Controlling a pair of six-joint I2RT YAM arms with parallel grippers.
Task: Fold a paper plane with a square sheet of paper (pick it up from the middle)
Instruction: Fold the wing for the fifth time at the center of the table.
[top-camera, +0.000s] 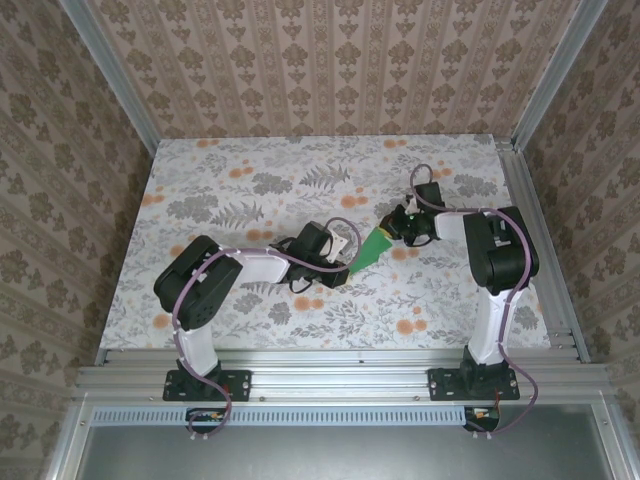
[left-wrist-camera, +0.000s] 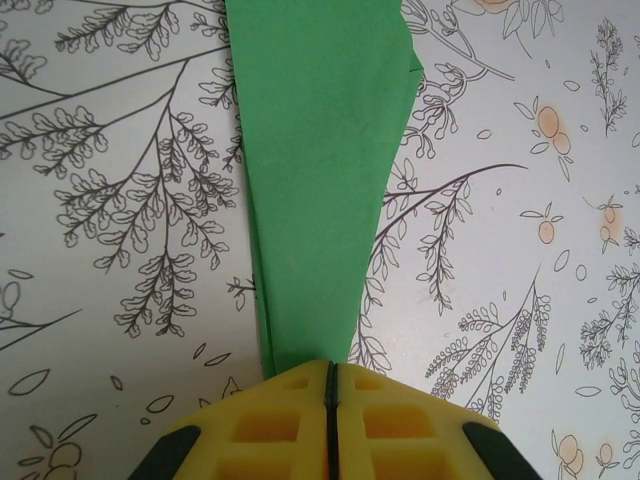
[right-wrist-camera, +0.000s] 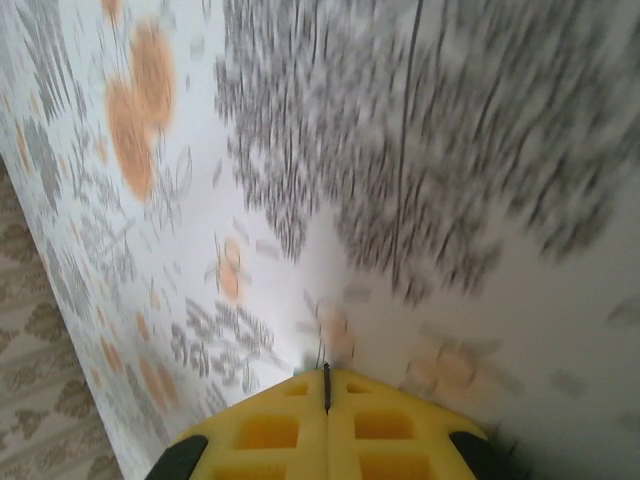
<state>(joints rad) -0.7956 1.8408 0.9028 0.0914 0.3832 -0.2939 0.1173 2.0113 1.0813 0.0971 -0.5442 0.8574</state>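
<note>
Paper plane (left-wrist-camera: 320, 170), bright green, stretches across the floral counter (left-wrist-camera: 520, 300), narrow end pinched in the closed left gripper (left-wrist-camera: 328, 372); right gripper (right-wrist-camera: 326, 378) closed, seemingly empty.

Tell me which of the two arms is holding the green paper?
The left one: the left fingers pinch the green paper by its narrow end; the right fingers are shut on nothing.
</note>
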